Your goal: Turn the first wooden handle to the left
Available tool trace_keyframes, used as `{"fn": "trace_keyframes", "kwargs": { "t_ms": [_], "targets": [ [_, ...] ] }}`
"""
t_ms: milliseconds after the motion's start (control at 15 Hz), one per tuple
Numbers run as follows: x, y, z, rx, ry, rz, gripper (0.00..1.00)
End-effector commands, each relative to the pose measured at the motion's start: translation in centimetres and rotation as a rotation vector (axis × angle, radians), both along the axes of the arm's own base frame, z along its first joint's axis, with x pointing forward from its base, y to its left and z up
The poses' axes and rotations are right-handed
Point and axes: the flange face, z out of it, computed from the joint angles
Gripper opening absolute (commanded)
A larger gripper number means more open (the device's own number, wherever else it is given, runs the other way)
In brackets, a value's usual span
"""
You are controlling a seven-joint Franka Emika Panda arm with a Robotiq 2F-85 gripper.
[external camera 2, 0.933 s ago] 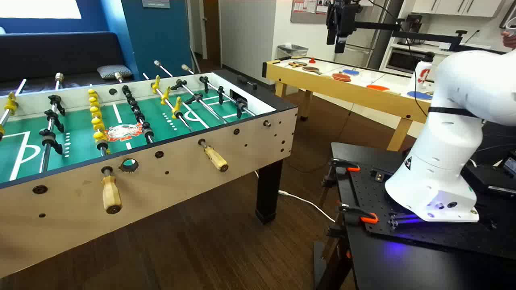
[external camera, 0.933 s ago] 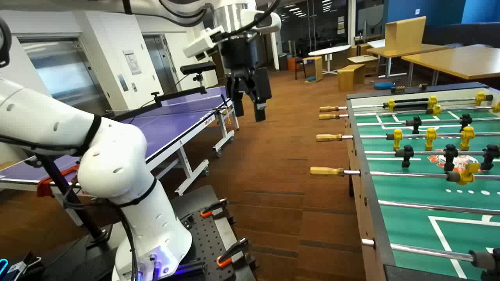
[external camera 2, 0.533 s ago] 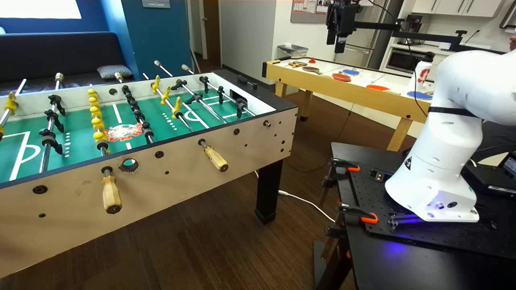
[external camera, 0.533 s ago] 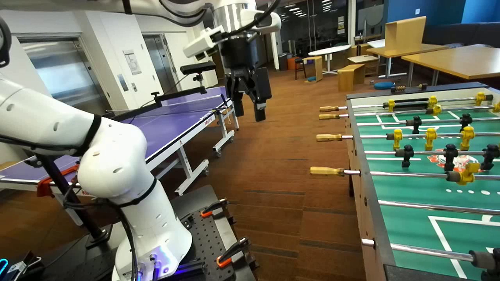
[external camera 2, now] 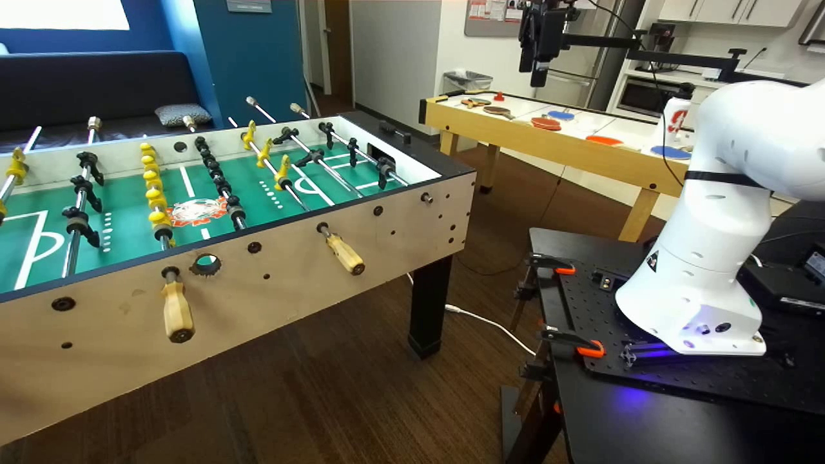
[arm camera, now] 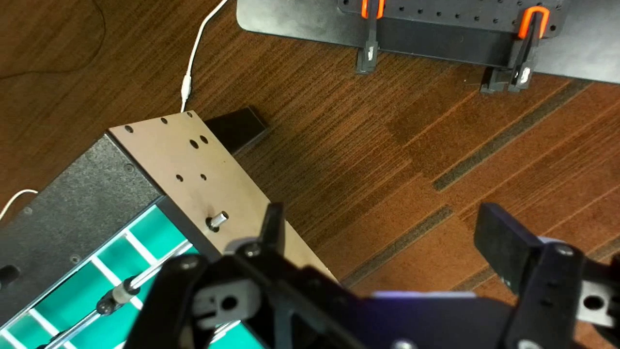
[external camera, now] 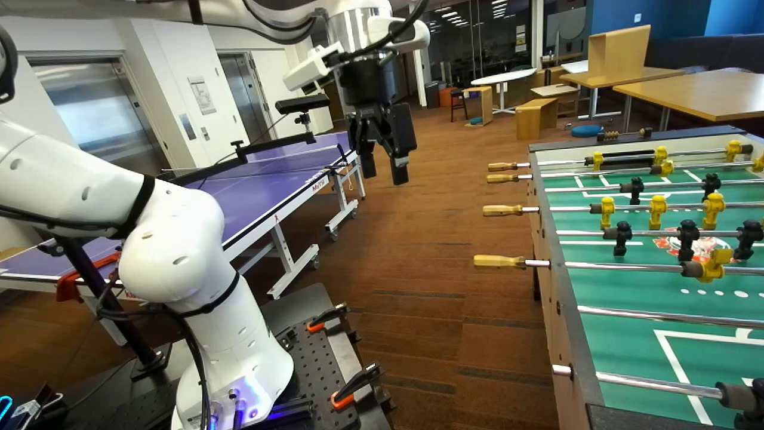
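Note:
Wooden handles stick out from the side of a foosball table. The nearest wooden handle [external camera: 500,261] is pale yellow; it also shows in an exterior view [external camera 2: 345,254], tilted downward. A second wooden handle [external camera: 503,210] lies farther along and also shows in an exterior view [external camera 2: 178,312]. My gripper [external camera: 385,173] is open and empty, pointing down, high above the floor and apart from the handles. It also shows in an exterior view [external camera 2: 533,72]. In the wrist view the fingers [arm camera: 382,213] are wide apart with only floor between them. No wooden handle shows in the wrist view.
The foosball table [external camera: 558,334] has a bare rod end [arm camera: 218,220] without a handle near its corner. My base stands on a black table [external camera 2: 548,241] with orange-tipped clamps [external camera 2: 577,348]. A ping-pong table [external camera: 268,197] and a wooden game table [external camera 2: 548,142] stand around.
My gripper has shifted very slightly toward the foosball table, a little right in an exterior view. It stays open. The handles have not moved.

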Motion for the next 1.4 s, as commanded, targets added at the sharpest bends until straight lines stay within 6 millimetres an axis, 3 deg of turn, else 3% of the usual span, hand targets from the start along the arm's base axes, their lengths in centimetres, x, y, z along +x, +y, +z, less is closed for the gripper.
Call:
{"fn": "trace_keyframes", "kwargs": {
  "t_ms": [0, 267, 533, 600, 733, 1000, 1067, 1200, 1333],
  "targets": [
    [1.8, 3.3, -2.1, -0.04, -0.101, -0.07, 1.0],
    [3.6, 8.9, -7.0, -0.118, -0.259, -0.117, 1.0],
    [4.1, 14.0, -13.1, -0.202, -0.387, -0.103, 1.0],
    [5.6, 15.3, -13.9, -0.216, -0.411, -0.108, 1.0],
    [5.6, 16.5, -16.3, -0.264, -0.466, -0.127, 1.0],
    [5.4, 17.2, -20.4, -0.388, -0.528, -0.161, 1.0],
    [5.5, 17.2, -18.9, -0.368, -0.509, -0.147, 1.0],
    [5.3, 17.3, -20.3, -0.393, -0.511, -0.16, 1.0],
    [5.4, 17.3, -20.5, -0.392, -0.51, -0.163, 1.0]
  ]
}}
